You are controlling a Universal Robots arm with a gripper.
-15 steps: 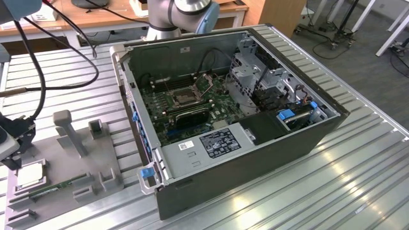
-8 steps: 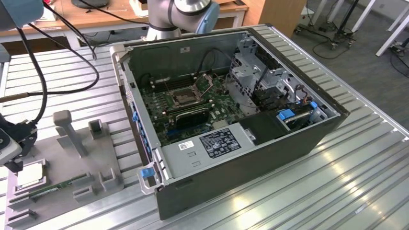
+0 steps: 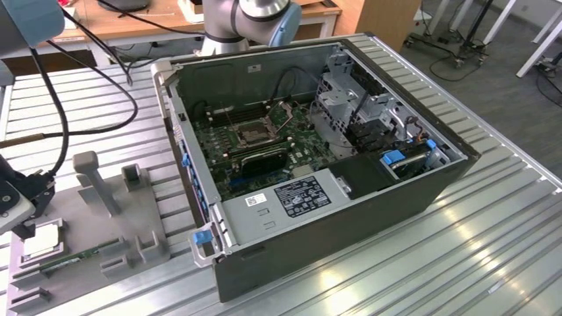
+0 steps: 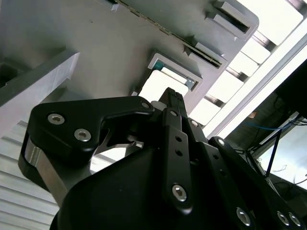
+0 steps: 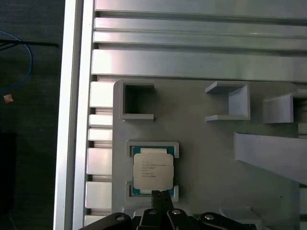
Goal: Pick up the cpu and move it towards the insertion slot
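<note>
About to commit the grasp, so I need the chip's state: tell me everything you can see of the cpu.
The cpu is a small flat square chip with a silvery-white metal lid bearing faint print and a green rim. It lies flat, lid up, seated in a square nest of the grey holder plate, whose raised brackets frame two opposite edges. The gripper is right over one edge; it does not touch the chip. The chip looks not yet lifted.
</note>
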